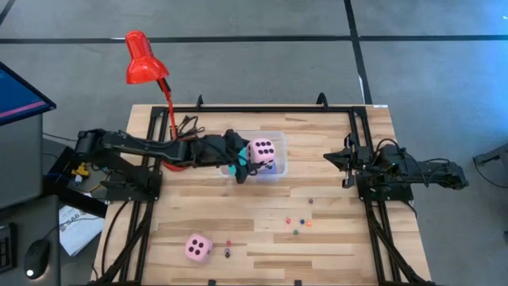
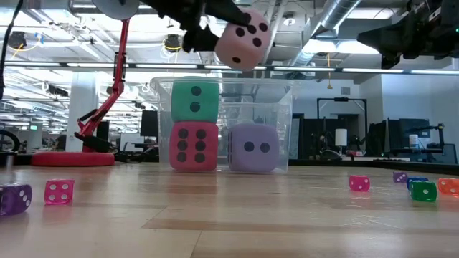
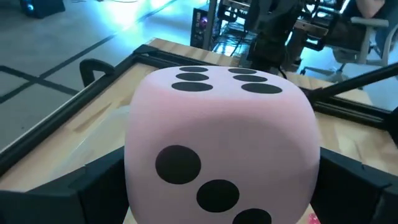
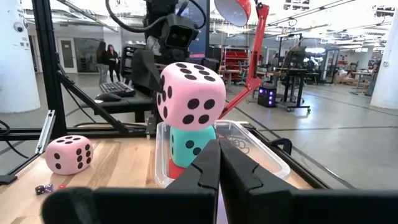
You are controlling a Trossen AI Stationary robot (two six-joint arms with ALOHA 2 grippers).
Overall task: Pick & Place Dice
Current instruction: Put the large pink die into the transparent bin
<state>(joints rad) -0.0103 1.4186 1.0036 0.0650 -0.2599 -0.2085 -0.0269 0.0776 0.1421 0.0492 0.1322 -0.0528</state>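
Pink die (image 3: pixel 221 149), filling the left wrist view, is gripped between the spread fingers of the left gripper (image 1: pixel 244 159) above the clear bin (image 1: pixel 278 137). Placing is in hand; release into the bin is called for next. Beside the bin, the right gripper (image 1: pixel 343 160) is clenched, idle. Another pink die (image 1: pixel 198 247) lies well apart from the bin.

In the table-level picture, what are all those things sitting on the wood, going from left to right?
Small purple die → small pink die → clear bin holding big dice → small pink die → small purple die → small blue die → small green die → small orange die at the right edge.
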